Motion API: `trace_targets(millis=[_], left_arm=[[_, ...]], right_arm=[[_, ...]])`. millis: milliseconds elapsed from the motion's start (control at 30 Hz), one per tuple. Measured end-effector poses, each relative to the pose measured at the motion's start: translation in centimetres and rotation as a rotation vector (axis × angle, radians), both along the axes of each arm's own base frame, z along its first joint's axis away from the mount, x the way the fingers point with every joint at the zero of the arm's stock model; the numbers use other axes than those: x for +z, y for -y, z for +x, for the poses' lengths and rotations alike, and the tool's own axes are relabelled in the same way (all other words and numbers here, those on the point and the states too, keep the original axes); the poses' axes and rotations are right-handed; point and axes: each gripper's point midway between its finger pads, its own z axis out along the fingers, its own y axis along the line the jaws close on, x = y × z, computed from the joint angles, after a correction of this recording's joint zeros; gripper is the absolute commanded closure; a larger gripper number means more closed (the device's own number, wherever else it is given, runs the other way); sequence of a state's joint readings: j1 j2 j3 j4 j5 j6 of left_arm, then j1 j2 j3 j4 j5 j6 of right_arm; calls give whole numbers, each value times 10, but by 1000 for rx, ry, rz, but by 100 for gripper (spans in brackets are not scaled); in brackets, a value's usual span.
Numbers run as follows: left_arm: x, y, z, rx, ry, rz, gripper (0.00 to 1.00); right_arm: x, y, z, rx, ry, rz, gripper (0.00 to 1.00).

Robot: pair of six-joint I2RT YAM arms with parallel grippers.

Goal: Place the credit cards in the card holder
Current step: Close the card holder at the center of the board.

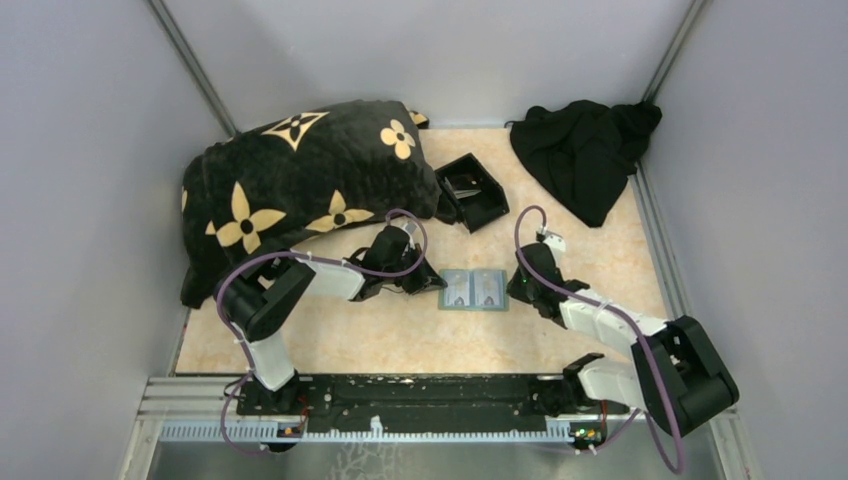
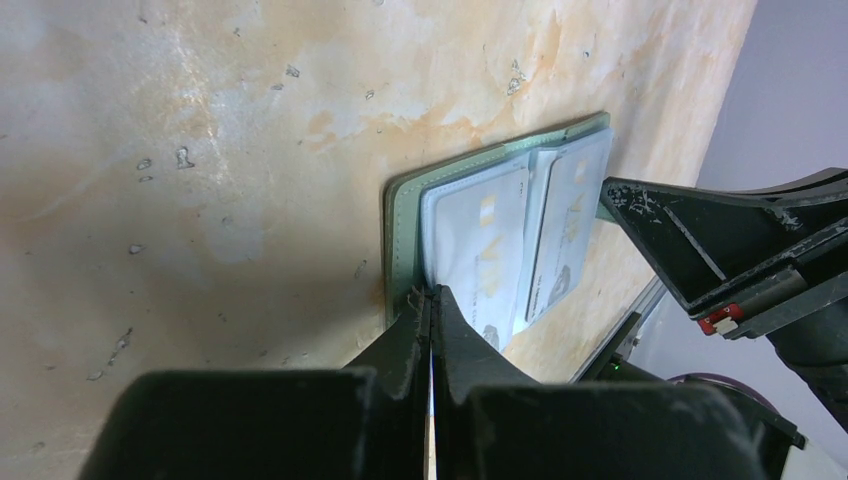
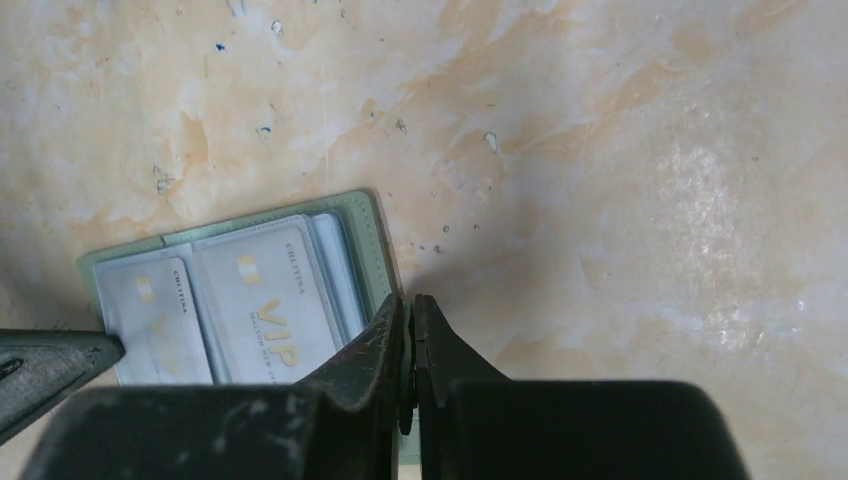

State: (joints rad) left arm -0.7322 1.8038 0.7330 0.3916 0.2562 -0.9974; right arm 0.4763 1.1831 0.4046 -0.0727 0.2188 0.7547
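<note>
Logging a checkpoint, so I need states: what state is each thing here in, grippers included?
card holder: open, lying flat.
credit cards: tucked in its pockets, faces up.
left gripper: shut, tips at the holder's edge.
right gripper: shut, tips at the opposite edge.
black box: open at the top.
black cloth: crumpled.

We're looking into a robot test cell, lab-style: plain grey panel walls (image 1: 80, 150) on aluminium frame struts (image 1: 195, 70), a beige marbled tabletop (image 1: 400, 335), white-and-black robot arms (image 1: 300, 285) bolted to a black base rail (image 1: 420, 390), and staged props, a black gold-flowered pillow (image 1: 290, 180) and a crumpled black cloth (image 1: 585, 150).
</note>
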Motion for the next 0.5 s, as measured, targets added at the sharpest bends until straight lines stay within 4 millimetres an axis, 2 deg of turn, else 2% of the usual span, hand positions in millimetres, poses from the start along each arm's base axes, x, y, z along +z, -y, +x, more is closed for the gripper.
trace_targets(millis=[100,233,333,400,500], left_arm=[[0,0,0,0,-1,0,91],[1,-1,1,3,-3,-2,61],[10,-2,2,18,12,-11,44],[14,-6,2,30,22,-12,35],[20,-13,1,58,30,-28,28]], right_arm=[[0,1,-4,0,-6,9,100],[0,0,-13,19,-32,14,100],[3,-1,-21,48,-57,18,100],[15,-7,-21,73,-46,40,100],[47,-20,-9,104,19,87,100]])
